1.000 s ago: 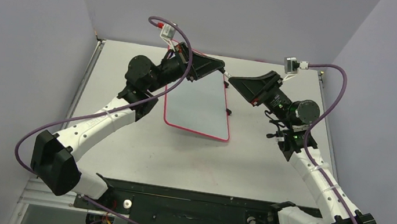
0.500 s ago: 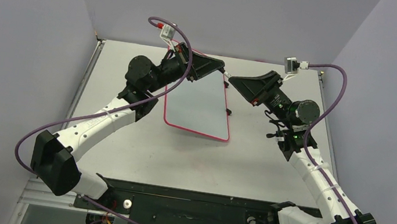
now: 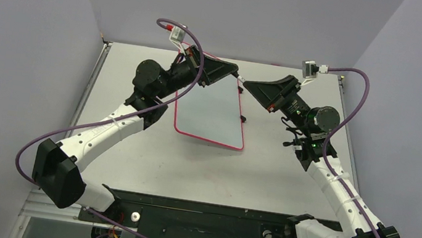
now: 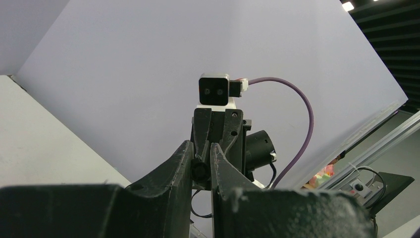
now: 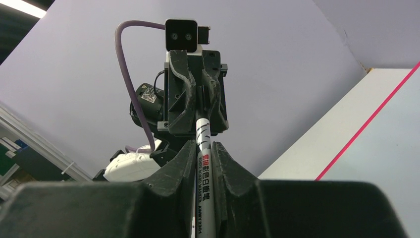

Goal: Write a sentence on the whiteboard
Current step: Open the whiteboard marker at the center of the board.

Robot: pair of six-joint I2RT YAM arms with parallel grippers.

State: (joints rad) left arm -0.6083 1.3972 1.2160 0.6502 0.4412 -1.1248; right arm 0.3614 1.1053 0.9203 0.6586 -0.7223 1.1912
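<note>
The whiteboard (image 3: 209, 112) is propped at a tilt above the table, pale with a thin red rim; its visible surface bears no writing, so the sentence is out of view. My left gripper (image 3: 235, 72) and right gripper (image 3: 247, 85) face each other tip to tip above the board's far right corner. A white marker (image 5: 204, 171) with printed text runs between them. The right gripper (image 5: 203, 146) is shut on its barrel. The left gripper (image 4: 200, 148) is shut on its black cap end (image 4: 200, 170). The board's red rim (image 5: 366, 124) shows in the right wrist view.
The grey table (image 3: 288, 173) has pale walls close on the left, back and right. A black rail (image 3: 201, 217) with the arm bases runs along the near edge. A small black clip (image 3: 243, 119) sits on the board's right edge.
</note>
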